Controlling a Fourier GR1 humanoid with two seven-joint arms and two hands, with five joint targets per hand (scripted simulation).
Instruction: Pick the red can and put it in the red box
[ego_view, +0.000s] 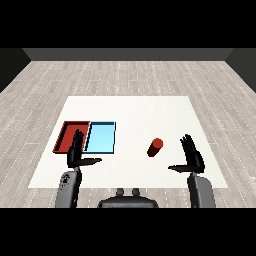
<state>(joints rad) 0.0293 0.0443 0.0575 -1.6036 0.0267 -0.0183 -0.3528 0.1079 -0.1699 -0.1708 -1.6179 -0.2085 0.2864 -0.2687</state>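
Hands both raised above the flat white table (135, 107), palms turned inward toward each other, grey forearms entering from the lower corners. Right black hand (192, 159): fingers straight and pointing away from the robot, thumb stuck out sideways toward the middle of the table; released, holding nothing. Left black hand (76, 154): same pose mirrored, fingers straight and upright, thumb extended toward the centre; released, nothing in it.

Small red cylindrical can (155, 147) stands upright on the bare table, the round top brighter red and the side darker. It sits just beyond and inboard of the right thumb tip, near the right fingers on their inner side but apart from them; no contact visible. It is well apart from the left fingers, with open table between.

Shallow red rectangular tray (64, 134) lies directly beyond the left fingertips; the fingertips overlap its near right edge in this view, though I cannot tell whether they touch it or hang above it. Nothing shows inside it. Shallow light blue rectangular tray (101, 137) sits just beside the red one, edges touching or nearly so, on the thumb side of the left fingers. Its floor shows plain blue, nothing in it
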